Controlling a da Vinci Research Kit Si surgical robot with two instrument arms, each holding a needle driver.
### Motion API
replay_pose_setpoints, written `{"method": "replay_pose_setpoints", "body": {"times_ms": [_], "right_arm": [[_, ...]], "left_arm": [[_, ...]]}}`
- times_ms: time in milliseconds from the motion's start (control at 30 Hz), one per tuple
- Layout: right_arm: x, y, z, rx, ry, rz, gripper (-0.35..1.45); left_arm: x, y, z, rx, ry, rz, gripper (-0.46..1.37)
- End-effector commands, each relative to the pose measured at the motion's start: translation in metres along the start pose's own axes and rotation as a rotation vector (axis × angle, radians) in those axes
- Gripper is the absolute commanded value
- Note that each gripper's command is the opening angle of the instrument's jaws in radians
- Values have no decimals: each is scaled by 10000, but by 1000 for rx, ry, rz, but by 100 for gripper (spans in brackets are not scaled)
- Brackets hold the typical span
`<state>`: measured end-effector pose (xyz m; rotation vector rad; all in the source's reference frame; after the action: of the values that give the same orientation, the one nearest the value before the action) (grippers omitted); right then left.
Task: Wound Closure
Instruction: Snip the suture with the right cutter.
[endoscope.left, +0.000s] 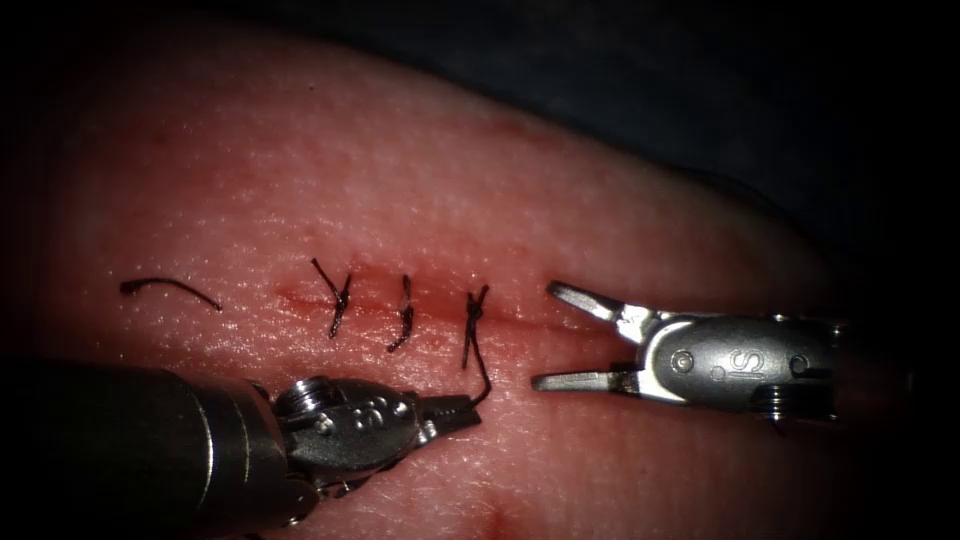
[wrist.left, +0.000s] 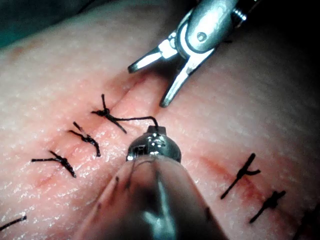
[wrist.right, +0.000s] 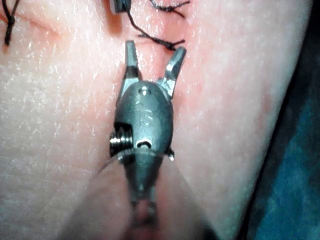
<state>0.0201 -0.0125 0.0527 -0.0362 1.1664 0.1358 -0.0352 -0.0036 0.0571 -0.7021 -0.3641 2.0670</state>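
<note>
The tissue (endoscope.left: 420, 180) lies under everything, and the cut (endoscope.left: 300, 298) runs across it from left to right. Three knots sit in a row on the cut. The right knot (endoscope.left: 475, 308) has a thread (endoscope.left: 484, 375) that goes down to the left tool (endoscope.left: 452, 411), which lies in front of the cut and holds the thread's end. The right tool (endoscope.left: 560, 336) lies just right of that knot, with one jaw on each side of the cut line, holding nothing. A loose thread piece (endoscope.left: 170, 288) lies far left of the knots.
</note>
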Motion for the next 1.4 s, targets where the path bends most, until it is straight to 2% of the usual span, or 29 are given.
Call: {"method": "replay_pose_setpoints", "body": {"times_ms": [33, 367, 767, 1200, 1400], "right_arm": [[0, -1, 2, 6, 2, -10, 115], [8, -4, 30, -11, -15, -70, 121], [8, -24, 71, 41, 8, -116, 121], [14, -23, 91, -12, 23, -116, 121], [11, -27, 99, -17, 20, -121, 122]], "left_arm": [[0, 0, 0, -11, -1, 2, -35], [6, 2, -6, -9, 5, 1, -35], [6, 1, -10, -13, 7, 7, -35], [5, 2, -11, -13, 7, 7, -35], [5, 3, -11, -12, 7, 6, -35]]}}
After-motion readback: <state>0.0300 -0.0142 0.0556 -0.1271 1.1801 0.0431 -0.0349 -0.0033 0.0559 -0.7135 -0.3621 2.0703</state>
